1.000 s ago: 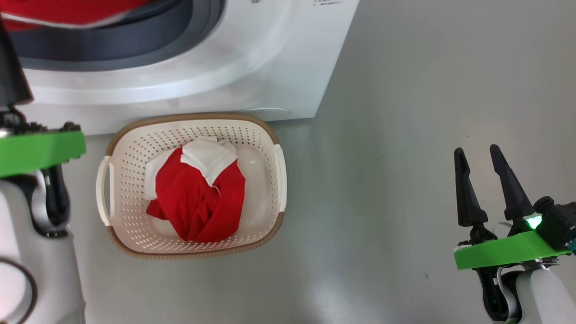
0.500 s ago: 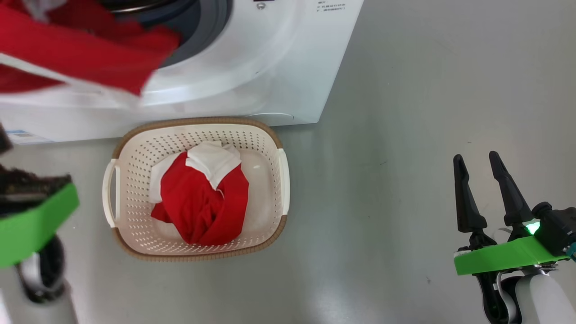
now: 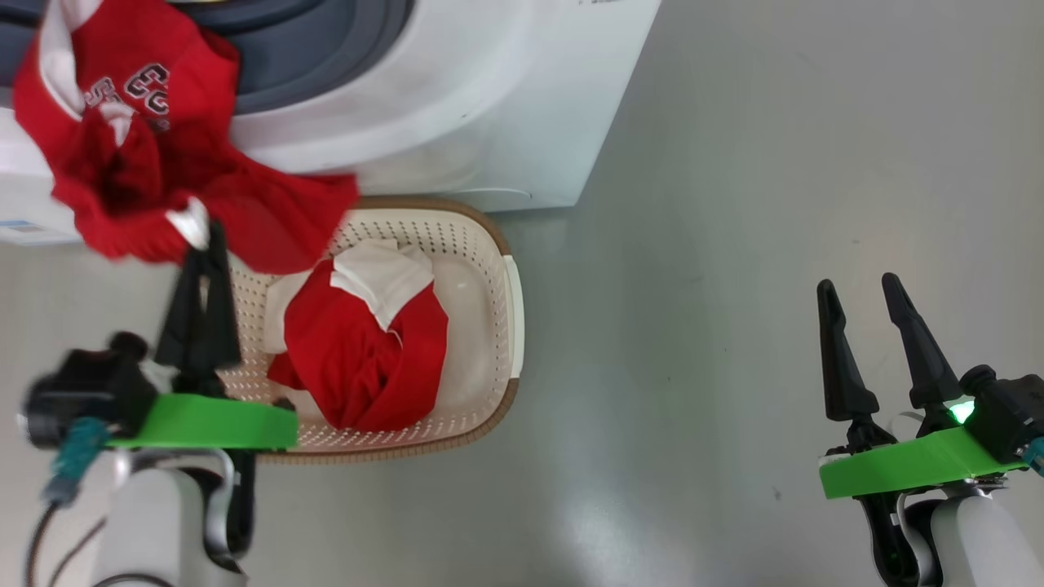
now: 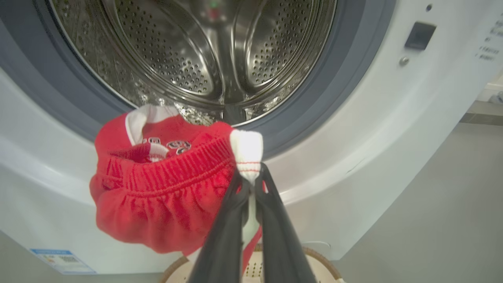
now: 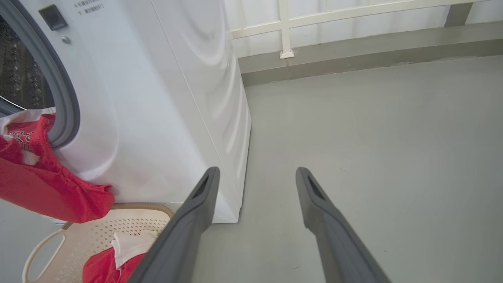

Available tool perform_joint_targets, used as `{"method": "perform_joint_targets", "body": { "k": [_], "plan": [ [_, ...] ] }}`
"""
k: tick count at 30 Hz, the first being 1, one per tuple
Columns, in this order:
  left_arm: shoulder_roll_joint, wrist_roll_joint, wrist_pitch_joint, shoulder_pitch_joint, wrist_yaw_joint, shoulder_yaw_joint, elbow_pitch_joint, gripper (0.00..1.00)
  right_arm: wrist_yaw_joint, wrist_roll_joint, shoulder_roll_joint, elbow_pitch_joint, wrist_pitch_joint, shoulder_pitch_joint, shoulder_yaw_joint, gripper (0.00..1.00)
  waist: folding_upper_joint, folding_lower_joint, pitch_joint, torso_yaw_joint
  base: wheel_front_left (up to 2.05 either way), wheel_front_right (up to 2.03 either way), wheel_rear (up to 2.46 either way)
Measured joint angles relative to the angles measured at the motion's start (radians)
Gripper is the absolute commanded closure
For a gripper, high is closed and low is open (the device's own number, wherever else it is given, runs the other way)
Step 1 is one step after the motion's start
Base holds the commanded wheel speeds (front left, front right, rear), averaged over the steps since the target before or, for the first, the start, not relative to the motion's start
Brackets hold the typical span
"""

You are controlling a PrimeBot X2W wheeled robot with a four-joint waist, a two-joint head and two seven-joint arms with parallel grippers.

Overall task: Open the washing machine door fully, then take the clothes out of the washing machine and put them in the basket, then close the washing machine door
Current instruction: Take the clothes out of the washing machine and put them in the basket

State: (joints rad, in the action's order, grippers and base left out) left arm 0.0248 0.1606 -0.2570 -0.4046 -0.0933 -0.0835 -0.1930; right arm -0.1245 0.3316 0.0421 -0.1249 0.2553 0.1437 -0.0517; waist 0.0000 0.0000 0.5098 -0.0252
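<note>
The clothes point(image 3: 122, 98), soft bright red fabric garments with white trim, are in two places. At the left, a red garment with dark lettering point(image 3: 245, 204) hangs in front of the big white boxy washing machine point(image 3: 489, 98), below its grey rubber ring point(image 4: 346, 70) and perforated steel drum point(image 4: 188, 51). In the head view it covers the far-left corner of the small cream-white perforated plastic basket point(image 3: 512, 326). The left gripper point(image 3: 208, 240) has its jaws pinched narrow on a white ribbed strip of this garment's trim. The other red-and-white garment point(image 3: 367, 359) lies bunched inside the basket, which stands on the grey floor point(image 3: 734, 244) just in front of the machine. Well apart at the right, the right gripper point(image 3: 858, 285) hovers over bare floor, jaws wide, holding nothing.
</note>
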Motion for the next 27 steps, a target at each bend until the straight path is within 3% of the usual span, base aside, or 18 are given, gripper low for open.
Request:
{"method": "perform_joint_targets", "body": {
  "k": [5, 10, 19, 22, 25, 26, 27],
  "plan": [
    [0.0, -0.012, 0.0, -0.021, -0.014, 0.016, -0.184, 1.0, 0.0, 0.001, 0.0, 0.002, 0.0, 0.01, 0.002, 0.0, 0.0, 0.0, 0.028, -0.008, 0.0, 0.0, 0.0],
    [0.001, -0.047, 0.0, -0.102, -0.023, 0.02, -0.335, 0.9, 0.0, 0.004, 0.0, 0.005, 0.0, 0.028, 0.005, 0.0, 0.0, 0.0, 0.062, -0.018, 0.0, 0.0, 0.0],
    [0.019, -0.086, 0.0, -0.259, -0.03, 0.014, -0.553, 0.88, 0.0, 0.011, 0.0, 0.014, 0.0, 0.05, 0.009, 0.0, 0.0, 0.0, 0.13, -0.035, 0.0, 0.0, 0.0],
    [0.022, -0.091, 0.0, -0.309, -0.03, 0.014, -0.615, 0.78, 0.0, 0.011, 0.0, 0.016, 0.0, 0.06, 0.009, 0.0, 0.0, 0.0, 0.146, -0.038, 0.0, 0.0, 0.0],
    [0.025, -0.091, 0.0, -0.342, -0.03, 0.009, -0.668, 0.52, 0.0, 0.011, 0.001, 0.019, 0.0, 0.07, 0.009, 0.0, 0.0, 0.0, 0.157, -0.039, 0.0, 0.0, 0.0],
    [0.025, -0.091, 0.0, -0.349, -0.03, 0.008, -0.677, 0.23, 0.0, 0.011, 0.0, 0.019, 0.0, 0.07, 0.009, 0.0, 0.0, 0.0, 0.159, -0.039, 0.0, 0.0, 0.0],
    [0.025, -0.092, 0.0, -0.355, -0.03, 0.007, -0.685, 0.09, 0.0, 0.011, 0.0, 0.019, 0.0, 0.07, 0.01, 0.0, 0.0, 0.0, 0.16, -0.039, 0.0, 0.0, 0.0]
  ]
}}
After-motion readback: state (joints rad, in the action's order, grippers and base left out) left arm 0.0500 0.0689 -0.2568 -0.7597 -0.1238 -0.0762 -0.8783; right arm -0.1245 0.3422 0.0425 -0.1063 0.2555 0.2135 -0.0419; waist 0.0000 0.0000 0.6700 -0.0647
